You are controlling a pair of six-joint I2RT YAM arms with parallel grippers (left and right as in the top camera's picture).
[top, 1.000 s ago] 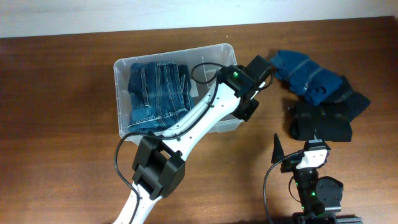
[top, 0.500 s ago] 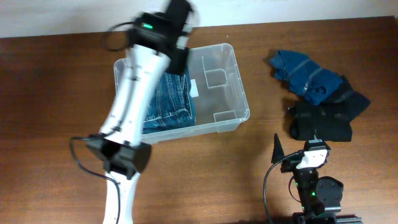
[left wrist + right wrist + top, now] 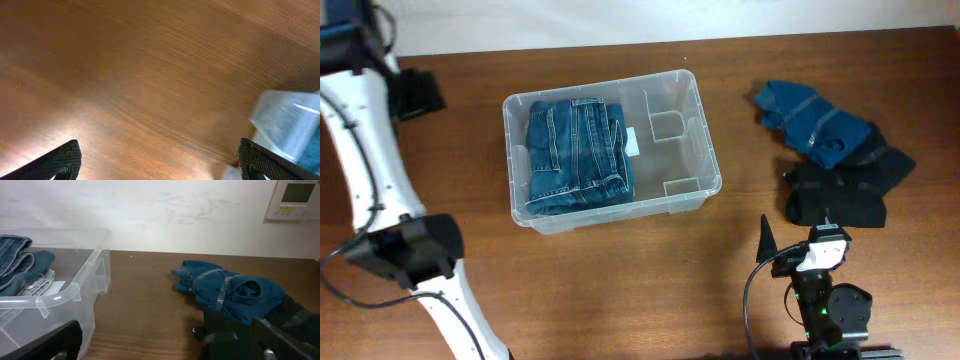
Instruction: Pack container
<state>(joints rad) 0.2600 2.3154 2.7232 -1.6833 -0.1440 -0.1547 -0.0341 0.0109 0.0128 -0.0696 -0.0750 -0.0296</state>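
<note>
Left fingers (image 3: 62, 160) are standing wide apart with nothing between them, hovering over bare counter (image 3: 125, 75) well off toward 10 o'clock of the container (image 3: 712, 170), whose blurred corner is showing at 3 o'clock in the left wrist view. Right fingers (image 3: 50, 342) are likewise spread and empty, waiting low at 5 o'clock of the container and looking past its rim toward the loose clothing. The container is sitting near the middle of the counter. Folded jeans (image 3: 575, 155) are filling its 9 o'clock half, while the 3 o'clock half, with its white label (image 3: 632, 143), is lying free. A blue garment (image 3: 810, 120) and a black garment (image 3: 840, 195) are lying bundled and touching each other at 3 o'clock of the container, well apart from it. The step in hand is judged to be fetching one of these bundles. To do this well, the fingers should be coming down from above, pinching through several layers at the bundle's middle so that it lifts as one piece. They should then be clearing the rounded rim before lowering into the free half beside the denim. The container is clear, glossy, rigid plastic with moulded notches. The jeans are coarse stitched denim, and the two bundles are soft, crumpled and likely to sag or unfold. The counter is smooth dark wood grain.
</note>
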